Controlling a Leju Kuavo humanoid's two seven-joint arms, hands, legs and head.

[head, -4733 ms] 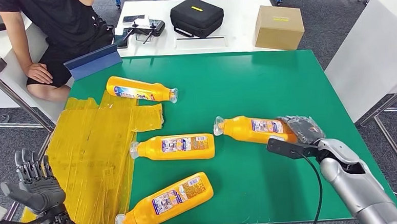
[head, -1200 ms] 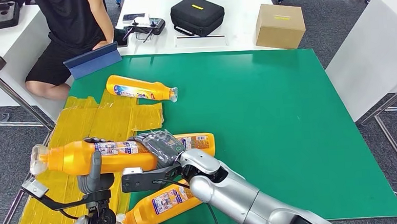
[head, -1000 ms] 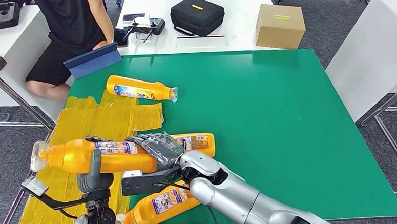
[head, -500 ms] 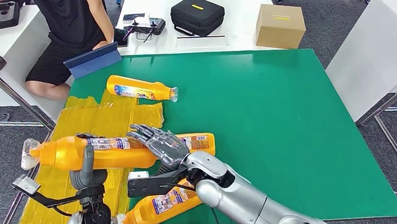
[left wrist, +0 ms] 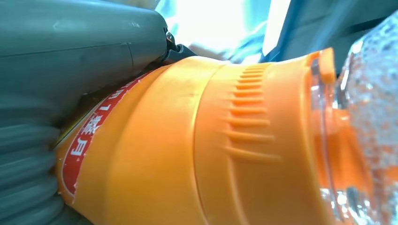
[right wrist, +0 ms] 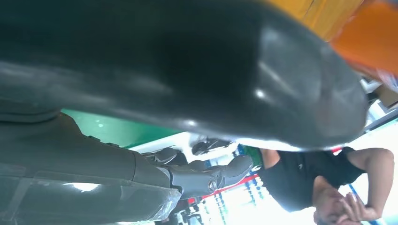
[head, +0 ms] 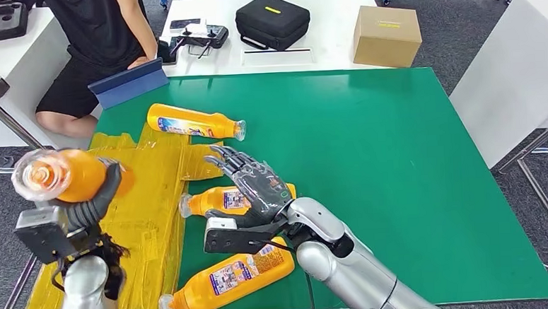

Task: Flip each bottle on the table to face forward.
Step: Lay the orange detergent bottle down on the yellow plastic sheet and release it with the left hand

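My left hand (head: 89, 199) grips an orange bottle (head: 63, 175) in the air at the table's left edge, its clear cap pointing at the camera; the left wrist view shows the same bottle (left wrist: 211, 140) close up against my thumb. My right hand (head: 253, 186) hovers with fingers spread and nothing in it above a second orange bottle (head: 213, 201) lying on the green table (head: 399, 162). A third bottle (head: 228, 274) lies near the front edge, a fourth (head: 193, 122) at the back left. In the right wrist view my fingers (right wrist: 206, 176) are spread.
Yellow taped sheeting (head: 136, 204) covers the table's left part. A person (head: 98, 36) sits behind a blue tablet (head: 127, 83) at the far left corner. On the white table behind stand a black case (head: 271, 20) and a cardboard box (head: 385, 35).
My left hand has turned the held bottle from lying sideways to cap-toward-camera and lifted it. My right hand has let go of it, opened and drawn back to the right over the table.
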